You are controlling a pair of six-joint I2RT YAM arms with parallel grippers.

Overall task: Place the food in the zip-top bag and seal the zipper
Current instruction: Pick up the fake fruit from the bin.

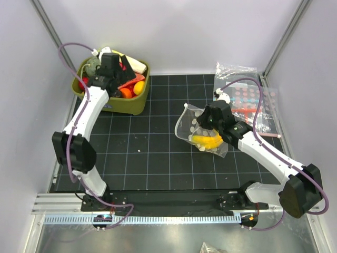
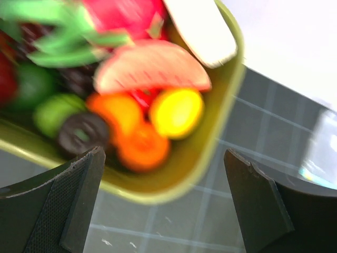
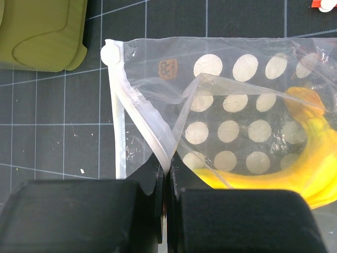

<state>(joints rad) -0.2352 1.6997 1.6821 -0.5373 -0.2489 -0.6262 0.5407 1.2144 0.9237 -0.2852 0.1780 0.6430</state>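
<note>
The clear zip-top bag (image 1: 196, 126) with cream dots lies mid-table and holds a yellow banana (image 1: 208, 140). My right gripper (image 1: 206, 122) is shut on the bag's zipper strip (image 3: 138, 113), lifting one side of the mouth; the banana (image 3: 295, 174) shows through the bag in the right wrist view. My left gripper (image 1: 128, 83) is open and empty, hovering over the green bin (image 1: 134, 105). In the left wrist view, both fingers (image 2: 63, 205) frame the bin rim (image 2: 158, 192), with orange (image 2: 143, 147) and yellow (image 2: 176, 112) round pieces and a pink slice (image 2: 152, 67) inside.
More toy food fills the green bin at the back left. Clear bags with pink-red dots (image 1: 247, 97) lie at the back right beside the frame post. The black grid mat (image 1: 147, 153) covers the table.
</note>
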